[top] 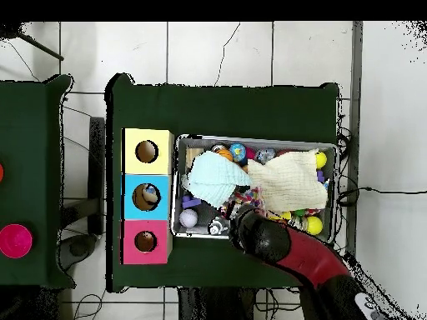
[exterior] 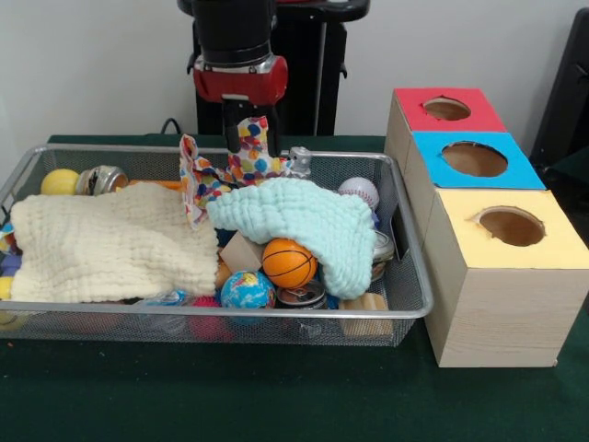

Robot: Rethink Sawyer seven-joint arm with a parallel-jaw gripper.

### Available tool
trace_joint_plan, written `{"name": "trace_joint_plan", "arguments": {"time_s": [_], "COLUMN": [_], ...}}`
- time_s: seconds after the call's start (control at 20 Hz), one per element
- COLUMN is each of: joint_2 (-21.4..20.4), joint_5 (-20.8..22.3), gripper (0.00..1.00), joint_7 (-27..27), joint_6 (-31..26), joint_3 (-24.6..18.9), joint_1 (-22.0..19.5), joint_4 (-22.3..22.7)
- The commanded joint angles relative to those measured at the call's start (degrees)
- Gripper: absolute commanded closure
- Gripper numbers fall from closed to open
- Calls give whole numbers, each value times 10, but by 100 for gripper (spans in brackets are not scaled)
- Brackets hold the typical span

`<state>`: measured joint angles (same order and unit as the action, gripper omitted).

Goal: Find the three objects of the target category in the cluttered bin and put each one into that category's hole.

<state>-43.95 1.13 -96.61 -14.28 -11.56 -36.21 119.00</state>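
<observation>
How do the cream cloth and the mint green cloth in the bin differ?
The cream cloth is pale yellow-white; the mint cloth is light green. The cream cloth lies fairly flat over the left part of the wire bin in the front view, while the mint cloth is humped over things, its edge hanging above the orange ball. The cream cloth covers more area. Both have the same crinkled, waffle-like weave.

Cloths point(exterior: 110, 241) blanket bin point(exterior: 405, 308); box holes point(exterior: 475, 158) unobstructed from above.
</observation>
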Motion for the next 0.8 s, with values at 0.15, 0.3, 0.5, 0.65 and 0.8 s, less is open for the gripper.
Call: {"name": "trace_joint_plan", "arguments": {"time_s": [0.15,0.3,0.5,0.65,0.8], "joint_2": [36,29,26,71,144], "joint_5": [78,92,119,152,184], "gripper": [0,0,0,0,0], "joint_7": [-38,-65,-74,-65,-69], "joint_6": [70,103,138,180,246], "joint_3": [-45,-40,-34,-13,5], "joint_1": [6,11,4,11,15], "joint_4": [36,68,99,89,73]}}
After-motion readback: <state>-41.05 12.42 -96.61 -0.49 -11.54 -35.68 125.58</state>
